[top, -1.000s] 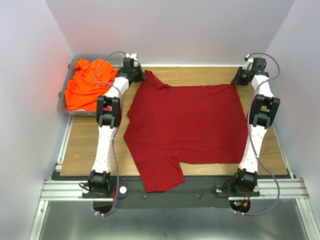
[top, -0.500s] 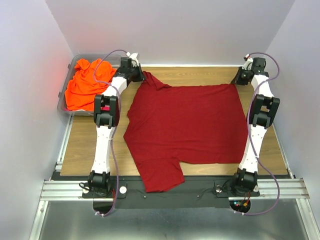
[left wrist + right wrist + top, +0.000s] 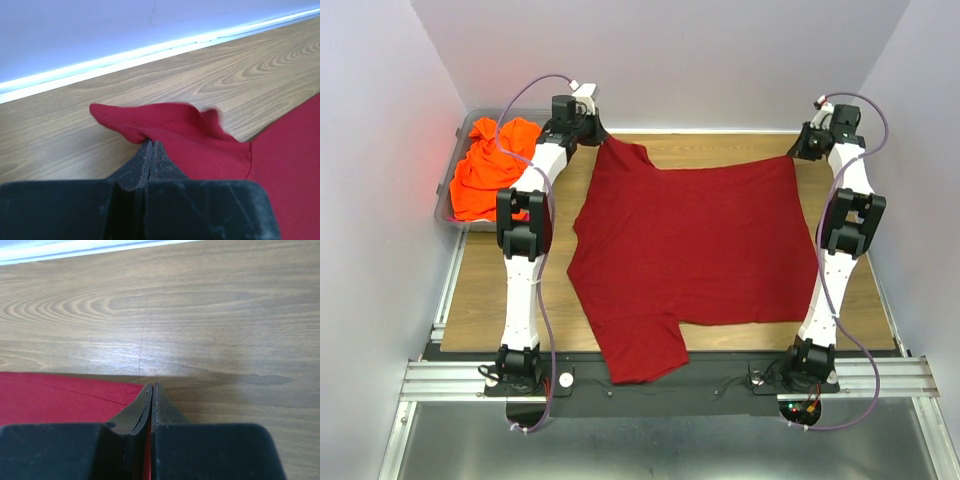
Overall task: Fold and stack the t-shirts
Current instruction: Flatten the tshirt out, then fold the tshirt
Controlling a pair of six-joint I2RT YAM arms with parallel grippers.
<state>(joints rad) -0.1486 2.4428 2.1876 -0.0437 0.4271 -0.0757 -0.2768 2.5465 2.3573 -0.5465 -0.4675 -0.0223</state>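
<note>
Top external: the crimson t-shirt (image 3: 695, 250) lies spread flat on the table (image 3: 490, 290), unfolded, one sleeve reaching the near edge. The left gripper (image 3: 594, 138) and right gripper (image 3: 798, 152) sit at its two far corners. The orange t-shirt (image 3: 485, 175) lies crumpled in the bin (image 3: 444, 212). Left wrist: the fingers are pinched together on a raised red corner. Right wrist: the fingers are closed with red cloth between them. I judge that no fold is made yet; both shirts and the stacking remain.
</note>
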